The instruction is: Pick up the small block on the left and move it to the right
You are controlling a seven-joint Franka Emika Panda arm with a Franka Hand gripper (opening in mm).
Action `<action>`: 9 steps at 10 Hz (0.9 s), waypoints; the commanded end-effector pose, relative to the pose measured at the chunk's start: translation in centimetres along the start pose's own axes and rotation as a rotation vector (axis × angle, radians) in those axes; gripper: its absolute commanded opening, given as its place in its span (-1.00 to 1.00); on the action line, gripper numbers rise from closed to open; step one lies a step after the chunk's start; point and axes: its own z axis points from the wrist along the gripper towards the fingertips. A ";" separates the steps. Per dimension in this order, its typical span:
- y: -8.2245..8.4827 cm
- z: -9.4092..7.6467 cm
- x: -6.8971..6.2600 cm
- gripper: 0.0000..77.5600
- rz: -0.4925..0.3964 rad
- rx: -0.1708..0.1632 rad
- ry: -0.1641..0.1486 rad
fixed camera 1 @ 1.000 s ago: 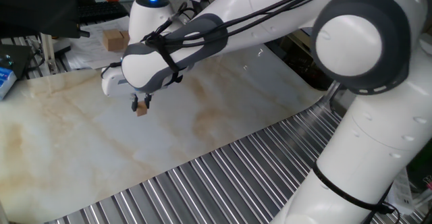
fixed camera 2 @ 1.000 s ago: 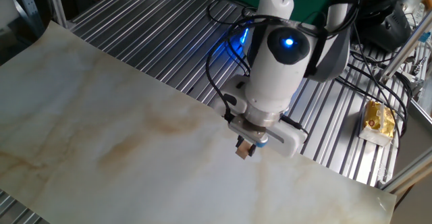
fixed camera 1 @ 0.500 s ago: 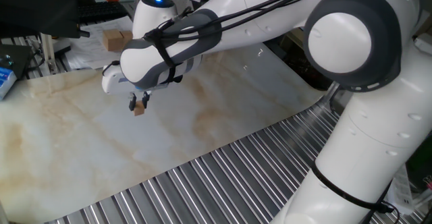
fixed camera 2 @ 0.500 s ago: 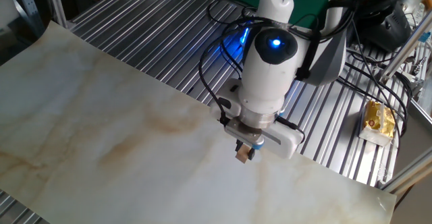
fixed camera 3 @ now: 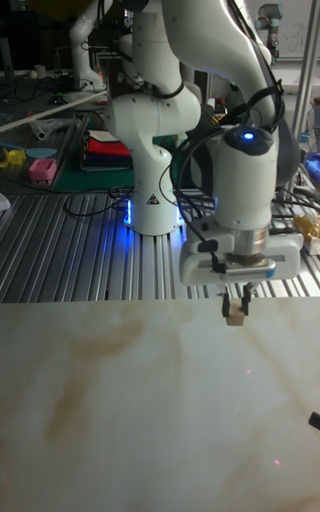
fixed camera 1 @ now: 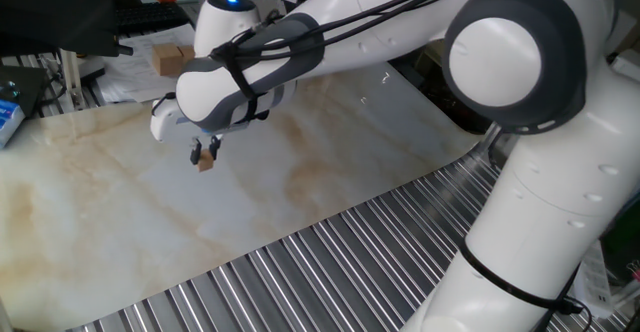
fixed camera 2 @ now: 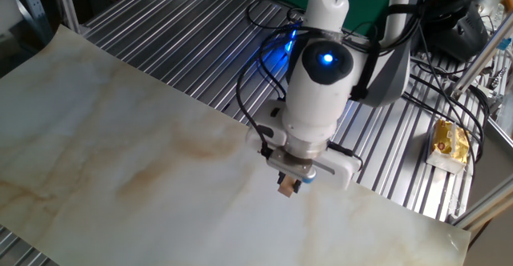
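The fingers (fixed camera 3: 235, 308) point straight down, clamped on the small block (fixed camera 3: 234, 319), which hangs well above the marbled table (fixed camera 3: 107, 405). Above them the white wrist stands upright, its blue light (fixed camera 2: 326, 58) lit.

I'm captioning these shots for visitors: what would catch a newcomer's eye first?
First, the big white arm stretching over the marble-patterned tabletop, with a blue light glowing on its wrist. Next, the gripper pointing down, pinching the small block well above the surface. Behind, two larger tan blocks sit at the table's far edge.
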 end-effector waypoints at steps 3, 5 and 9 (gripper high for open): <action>0.2 -0.5 -1.6 -0.97 -0.090 0.027 0.014; 0.2 -0.5 -1.7 -0.97 -0.095 0.027 0.009; -0.5 0.1 -2.2 -0.97 -0.095 0.033 -0.005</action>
